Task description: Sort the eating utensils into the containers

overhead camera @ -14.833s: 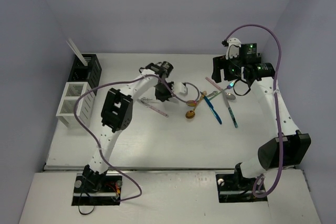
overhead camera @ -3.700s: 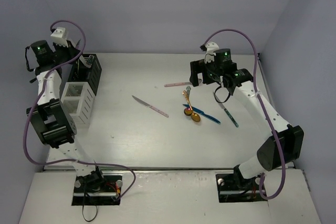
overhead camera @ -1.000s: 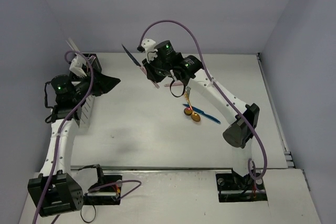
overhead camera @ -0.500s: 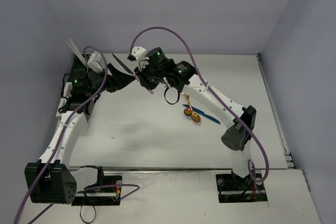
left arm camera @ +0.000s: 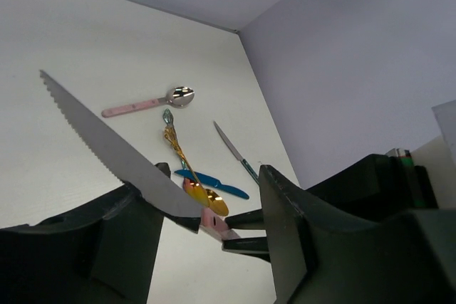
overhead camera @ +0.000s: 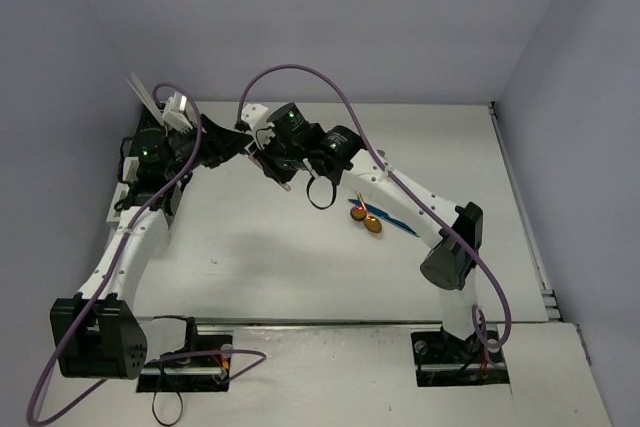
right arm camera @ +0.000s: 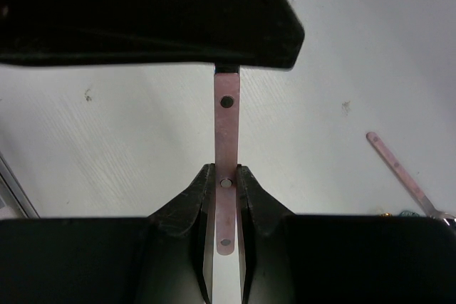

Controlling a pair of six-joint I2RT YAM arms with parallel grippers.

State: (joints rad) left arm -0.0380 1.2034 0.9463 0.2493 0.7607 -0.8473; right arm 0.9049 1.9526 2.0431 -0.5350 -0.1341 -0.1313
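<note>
My right gripper (right arm camera: 226, 172) is shut on the pink handle of a serrated knife (right arm camera: 227, 133) and holds it in the air over the table's back left. The silver blade (left arm camera: 107, 147) runs between the fingers of my left gripper (left arm camera: 214, 183). It rests against the left finger (left arm camera: 135, 211), and the other finger stands apart from it. In the top view both grippers, left (overhead camera: 228, 147) and right (overhead camera: 262, 152), meet near the left wall. The containers are mostly hidden behind my left arm, and pale sticks (overhead camera: 142, 95) poke up there.
More utensils lie on the table: a pink-handled spoon (left arm camera: 142, 105), gold spoons (left arm camera: 206, 201) crossing a blue piece (left arm camera: 221, 186), and a teal-handled knife (left arm camera: 234, 149). The top view shows the gold spoons (overhead camera: 368, 219) at mid-table. The right arm stretches across the table.
The right arm has carried the knife left and lower, toward the left gripper. The left gripper has come round the blade, and its jaws are closing.
</note>
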